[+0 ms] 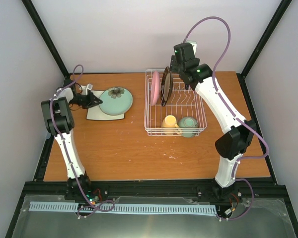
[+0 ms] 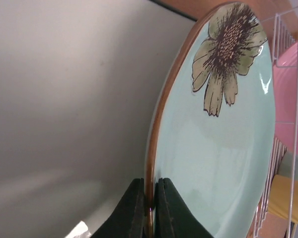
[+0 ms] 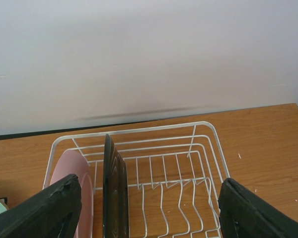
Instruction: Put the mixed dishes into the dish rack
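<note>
**Top, left-wrist and right-wrist views.** The bench (image 1: 139, 148) is an orange-brown wooden top with a few pale specks near its middle. Plain pale walls close it in at the far edge and both sides. Black frame posts (image 1: 47, 39) rise at the far corners, and a black rail (image 1: 154, 187) runs along the near edge.

The rack (image 1: 201, 106) stands right of centre, close to the far edge. At its far-left end two plates stand upright on edge between the prongs: the pink plate (image 1: 154, 88) outermost and the black-rimmed plate (image 1: 166, 85) just beside it on the right. At its near end the mug (image 1: 170, 122) sits on the left and the bowl (image 1: 188, 125) on the right, side by side.

Toward the far-left corner the square plate (image 1: 105, 113) lies flat on the bench. The mint plate (image 1: 115, 100) lies over its far-right part. The left gripper (image 2: 149, 208) is clamped on the left rim of the mint plate, one finger on each face. Whether that rim is lifted off the square plate cannot be told.

The right gripper (image 3: 150, 183) hangs over the far end of the rack with its jaws spread wide and nothing between them. The pink plate lies below its left finger, the black-rimmed plate below the gap between the jaws.
</note>
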`<act>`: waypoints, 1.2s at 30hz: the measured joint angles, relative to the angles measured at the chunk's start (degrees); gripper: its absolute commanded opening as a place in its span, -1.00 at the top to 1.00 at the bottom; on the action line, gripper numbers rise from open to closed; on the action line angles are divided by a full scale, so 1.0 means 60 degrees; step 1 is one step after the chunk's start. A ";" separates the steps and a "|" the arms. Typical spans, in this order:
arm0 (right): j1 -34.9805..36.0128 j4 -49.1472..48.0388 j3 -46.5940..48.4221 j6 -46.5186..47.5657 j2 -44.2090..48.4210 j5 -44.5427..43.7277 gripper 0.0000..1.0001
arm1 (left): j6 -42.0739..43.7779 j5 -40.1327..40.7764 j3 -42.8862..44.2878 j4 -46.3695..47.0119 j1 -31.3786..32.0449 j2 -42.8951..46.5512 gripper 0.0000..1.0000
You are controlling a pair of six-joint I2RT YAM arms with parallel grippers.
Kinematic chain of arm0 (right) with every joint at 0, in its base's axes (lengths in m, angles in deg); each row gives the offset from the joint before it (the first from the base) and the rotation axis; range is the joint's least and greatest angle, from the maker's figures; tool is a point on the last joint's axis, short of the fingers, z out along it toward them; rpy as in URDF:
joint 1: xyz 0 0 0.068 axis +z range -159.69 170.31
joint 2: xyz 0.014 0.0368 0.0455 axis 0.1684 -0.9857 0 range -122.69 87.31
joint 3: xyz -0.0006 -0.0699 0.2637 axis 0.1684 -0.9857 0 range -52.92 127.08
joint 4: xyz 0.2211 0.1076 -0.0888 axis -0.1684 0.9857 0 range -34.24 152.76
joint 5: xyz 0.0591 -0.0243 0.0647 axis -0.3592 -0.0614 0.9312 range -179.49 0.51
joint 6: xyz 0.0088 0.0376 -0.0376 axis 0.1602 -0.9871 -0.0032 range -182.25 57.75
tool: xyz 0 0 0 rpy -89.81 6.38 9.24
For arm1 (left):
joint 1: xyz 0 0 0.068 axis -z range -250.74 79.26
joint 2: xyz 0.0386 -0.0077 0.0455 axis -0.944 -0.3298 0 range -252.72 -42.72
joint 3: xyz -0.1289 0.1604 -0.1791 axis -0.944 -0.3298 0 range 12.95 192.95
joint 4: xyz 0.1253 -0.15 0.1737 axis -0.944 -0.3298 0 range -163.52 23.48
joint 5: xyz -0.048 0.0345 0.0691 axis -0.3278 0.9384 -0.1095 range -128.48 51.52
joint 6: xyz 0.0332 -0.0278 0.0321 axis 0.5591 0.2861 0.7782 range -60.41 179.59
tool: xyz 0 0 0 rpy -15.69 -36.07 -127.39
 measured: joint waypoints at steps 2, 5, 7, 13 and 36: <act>0.0004 0.0000 0.0000 -0.0004 0.0004 0.0007 -0.49 | -0.0022 -0.0197 0.0051 -0.0058 0.0004 0.0000 0.99; 0.0000 0.0000 0.0000 -0.0004 0.0000 0.0058 -0.48 | -0.0018 -0.0350 0.0066 -0.0095 0.0004 0.0000 0.99; 0.0000 0.0000 0.0000 0.0000 0.0000 0.0109 -0.48 | -0.0015 -0.0437 0.0073 -0.0098 -0.0004 0.0000 0.99; 0.0000 -0.0040 0.0000 0.0073 0.0000 0.0372 -0.46 | 0.0102 -0.0954 0.0142 -0.0142 -0.0091 0.0000 0.99; 0.0000 -0.0619 0.3883 0.1169 -0.3435 0.8841 -0.33 | -0.1104 -0.2896 0.0029 0.1891 -0.0816 0.3166 0.99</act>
